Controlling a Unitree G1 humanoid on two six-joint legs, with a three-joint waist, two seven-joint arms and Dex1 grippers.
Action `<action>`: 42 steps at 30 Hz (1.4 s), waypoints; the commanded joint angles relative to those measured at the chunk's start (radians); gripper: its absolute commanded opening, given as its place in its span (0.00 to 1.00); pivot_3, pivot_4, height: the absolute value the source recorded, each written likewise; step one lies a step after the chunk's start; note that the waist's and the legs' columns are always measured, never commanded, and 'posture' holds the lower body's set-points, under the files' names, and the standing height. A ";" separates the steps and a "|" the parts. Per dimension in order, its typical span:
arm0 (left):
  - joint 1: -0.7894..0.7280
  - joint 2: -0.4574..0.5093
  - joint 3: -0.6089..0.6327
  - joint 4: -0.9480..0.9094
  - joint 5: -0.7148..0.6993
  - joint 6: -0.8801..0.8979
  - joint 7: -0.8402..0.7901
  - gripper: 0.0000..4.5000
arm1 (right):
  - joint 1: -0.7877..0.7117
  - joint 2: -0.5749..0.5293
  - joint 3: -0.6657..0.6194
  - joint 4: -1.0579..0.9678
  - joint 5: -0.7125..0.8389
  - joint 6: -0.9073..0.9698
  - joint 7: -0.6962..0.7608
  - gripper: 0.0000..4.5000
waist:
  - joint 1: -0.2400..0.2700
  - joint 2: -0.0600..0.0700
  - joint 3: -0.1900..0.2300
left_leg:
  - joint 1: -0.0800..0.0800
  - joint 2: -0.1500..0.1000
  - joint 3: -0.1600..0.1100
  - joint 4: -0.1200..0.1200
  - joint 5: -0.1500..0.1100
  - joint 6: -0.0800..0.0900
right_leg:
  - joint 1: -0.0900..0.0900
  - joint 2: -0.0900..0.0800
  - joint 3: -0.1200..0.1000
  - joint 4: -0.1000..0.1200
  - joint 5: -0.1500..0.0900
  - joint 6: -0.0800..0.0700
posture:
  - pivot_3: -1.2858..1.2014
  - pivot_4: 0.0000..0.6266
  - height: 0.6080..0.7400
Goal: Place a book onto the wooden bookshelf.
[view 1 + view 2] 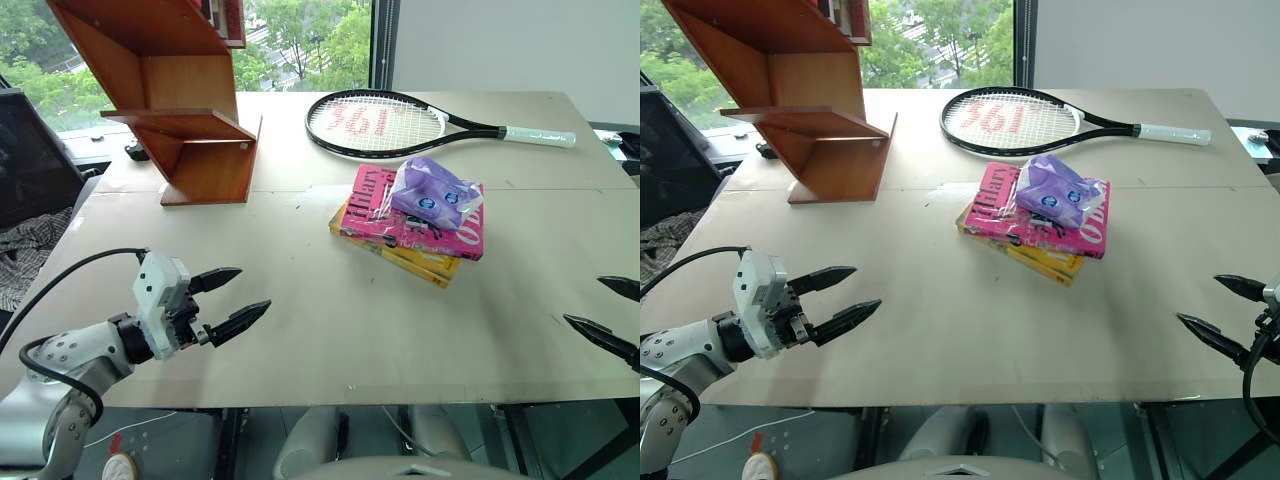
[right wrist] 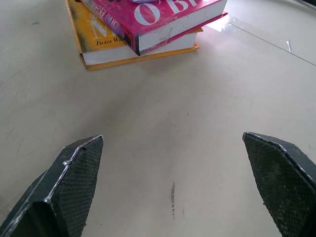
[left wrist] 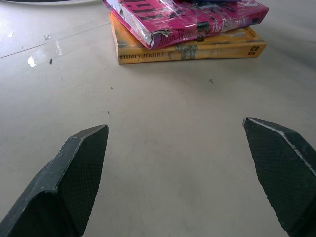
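Observation:
The pink book (image 1: 372, 205) with white lettering lies on top of a yellow-orange book (image 1: 410, 262) in the middle of the table, right of centre. A purple plastic packet (image 1: 432, 194) rests on the pink cover. The wooden bookshelf (image 1: 190, 95) of slanted reddish-brown boards stands at the table's far left. My left gripper (image 1: 234, 298) hovers open near the front left edge, pointing toward the books with nothing between its fingers. My right gripper (image 1: 612, 314) is open at the front right edge, also empty. Both wrist views show the pink book (image 3: 187, 17) (image 2: 163, 19) ahead of the open fingers.
A black tennis racket (image 1: 385, 124) with a white grip lies at the back of the table behind the books. The table (image 1: 330, 330) is bare between the grippers and the books. A dark chair with cloth (image 1: 30, 190) stands off the left side.

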 commanded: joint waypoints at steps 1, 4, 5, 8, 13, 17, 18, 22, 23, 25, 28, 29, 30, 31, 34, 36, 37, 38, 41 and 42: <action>-0.030 0.020 0.018 -0.016 -0.010 -0.010 0.002 1.00 | -0.050 0.009 0.001 -0.050 0.015 0.012 -0.055 1.00 | 0.000 0.000 0.000 | 0.000 0.000 0.000 0.000 0.000 0.000 | 0.000 0.000 0.000 0.000 0.000 0.000 | 0.52 0.24 1.00; -0.108 0.025 -0.012 -0.055 -0.038 0.021 0.028 1.00 | -0.190 0.016 0.095 -0.162 0.054 0.131 -0.202 1.00 | -0.003 0.000 0.001 | 0.001 0.001 0.000 0.001 -0.001 -0.002 | 0.000 0.000 0.001 0.000 0.000 0.000 | 0.52 0.24 1.00; -0.117 0.026 -0.018 -0.068 -0.046 0.022 0.019 1.00 | -0.218 0.001 0.117 -0.193 0.042 0.177 -0.242 1.00 | -0.003 0.000 0.001 | 0.001 0.001 0.000 0.001 -0.001 -0.002 | 0.000 0.000 0.001 0.000 0.000 0.000 | 0.52 0.24 1.00; -0.131 0.037 -0.035 -0.107 -0.061 0.017 -0.004 1.00 | -0.336 -0.041 0.197 -0.261 0.068 0.315 -0.321 1.00 | -0.002 0.001 0.001 | 0.001 0.003 0.000 0.001 0.000 -0.006 | 0.000 0.001 0.000 0.000 0.000 -0.001 | 0.52 0.24 1.00; -0.147 0.037 -0.056 -0.152 -0.088 0.004 -0.030 1.00 | -0.711 -0.017 0.488 -0.183 0.037 0.455 -0.400 1.00 | -0.008 0.000 0.002 | -0.003 0.004 0.000 0.000 0.000 -0.006 | -0.003 0.002 -0.001 -0.002 0.000 -0.002 | 0.52 0.24 1.00; -0.139 0.031 -0.062 -0.157 -0.090 0.001 -0.026 1.00 | -1.006 0.111 0.758 0.030 -0.099 0.477 -0.422 1.00 | -0.018 0.000 0.003 | -0.005 0.004 0.000 0.000 0.000 -0.006 | -0.005 0.002 -0.001 -0.003 0.000 -0.002 | 0.52 0.24 1.00; -0.136 0.030 -0.063 -0.157 -0.089 -0.002 -0.025 1.00 | -1.057 0.141 0.807 0.090 -0.139 0.462 -0.424 1.00 | -0.023 0.000 0.003 | -0.007 0.004 0.000 0.000 0.000 -0.006 | -0.007 0.002 -0.001 -0.003 0.000 -0.002 | 0.52 0.24 1.00; -0.124 0.021 -0.049 -0.174 -0.103 -0.009 -0.010 1.00 | -1.200 0.223 0.942 0.360 -0.283 0.407 -0.429 1.00 | -0.021 0.000 0.003 | -0.012 0.004 -0.001 0.000 0.000 -0.006 | -0.013 0.002 -0.002 -0.003 0.000 -0.003 | 0.52 0.24 1.00; -0.119 0.021 -0.042 -0.179 -0.110 -0.009 -0.008 1.00 | -1.215 0.232 0.956 0.401 -0.303 0.386 -0.419 1.00 | -0.022 0.000 0.003 | -0.013 0.003 -0.001 0.000 0.000 -0.006 | -0.014 0.002 -0.002 -0.003 0.000 -0.003 | 0.52 0.24 1.00; -0.089 0.019 -0.015 -0.198 -0.134 -0.010 -0.017 1.00 | -1.231 0.235 0.972 0.448 -0.325 0.360 -0.378 0.81 | -0.022 0.000 0.003 | -0.015 0.002 -0.001 0.000 0.000 -0.006 | -0.015 0.002 -0.003 -0.004 0.000 -0.003 | 0.52 0.24 1.00; -0.058 0.019 0.008 -0.211 -0.149 -0.017 -0.026 1.00 | -1.236 0.237 0.971 0.458 -0.340 0.346 -0.337 0.50 | -0.025 0.000 0.003 | -0.014 0.002 -0.001 -0.001 0.000 -0.006 | -0.015 0.001 -0.004 -0.004 0.000 -0.003 | 0.52 0.24 1.00; -0.054 0.019 0.011 -0.214 -0.150 -0.020 -0.025 1.00 | -1.237 0.238 0.966 0.455 -0.343 0.346 -0.330 0.38 | -0.025 0.000 0.003 | -0.014 0.003 -0.001 -0.001 0.000 -0.006 | -0.015 0.001 -0.004 -0.004 0.000 -0.003 | 0.52 0.24 1.00; -0.050 0.017 0.013 -0.216 -0.153 -0.023 -0.025 1.00 | -1.236 0.239 0.961 0.451 -0.346 0.346 -0.326 0.32 | -0.025 0.000 0.003 | -0.013 0.003 -0.001 -0.001 0.000 -0.006 | -0.015 0.001 -0.004 -0.003 0.000 -0.003 | 0.52 0.24 1.00; -0.048 0.014 0.014 -0.220 -0.161 -0.024 -0.023 1.00 | -1.234 0.239 0.952 0.444 -0.349 0.345 -0.327 0.23 | -0.025 0.000 0.003 | -0.013 0.003 -0.001 -0.001 0.000 -0.006 | -0.014 0.002 -0.004 -0.003 0.000 -0.003 | 0.52 0.24 1.00; -0.060 0.005 0.006 -0.237 -0.185 -0.028 -0.016 1.00 | -1.211 0.218 0.884 0.388 -0.337 0.344 -0.337 0.01 | -0.024 0.000 0.003 | -0.011 0.003 -0.001 0.000 0.000 -0.006 | -0.013 0.002 -0.004 -0.002 0.000 -0.003 | 0.52 0.24 1.00; -0.095 0.000 -0.010 -0.250 -0.219 -0.017 0.008 1.00 | -1.168 0.179 0.789 0.314 -0.305 0.358 -0.345 0.01 | -0.017 0.000 0.004 | -0.011 0.002 -0.001 0.000 0.000 -0.006 | -0.013 0.002 -0.004 -0.002 0.000 -0.003 | 0.52 0.24 1.00; -0.114 -0.003 -0.017 -0.256 -0.240 -0.009 0.021 1.00 | -1.140 0.161 0.736 0.271 -0.284 0.357 -0.344 0.01 | -0.012 0.001 0.004 | -0.012 0.002 -0.001 0.000 0.000 -0.006 | -0.013 0.002 -0.005 -0.002 0.000 -0.003 | 0.52 0.24 1.00; -0.132 -0.004 -0.026 -0.262 -0.261 0.001 0.033 1.00 | -1.108 0.135 0.687 0.226 -0.264 0.385 -0.343 0.01 | -0.007 0.001 0.004 | -0.012 0.002 -0.001 0.000 0.000 -0.006 | -0.013 0.002 -0.005 -0.002 0.000 -0.003 | 0.52 0.24 1.00; -0.199 -0.013 -0.079 -0.281 -0.300 0.015 0.070 1.00 | -0.986 0.040 0.552 0.106 -0.244 0.463 -0.356 0.01 | 0.003 0.003 0.005 | -0.013 0.002 -0.001 0.000 0.000 -0.006 | -0.014 0.002 -0.004 -0.003 0.000 -0.003 | 0.52 0.24 1.00; -0.225 -0.019 -0.101 -0.284 -0.312 0.020 0.085 1.00 | -0.942 0.015 0.509 0.076 -0.238 0.475 -0.358 0.01 | 0.003 0.003 0.005 | -0.014 0.002 -0.002 -0.001 -0.001 -0.006 | -0.014 0.001 -0.005 -0.003 0.000 -0.003 | 0.52 0.24 1.00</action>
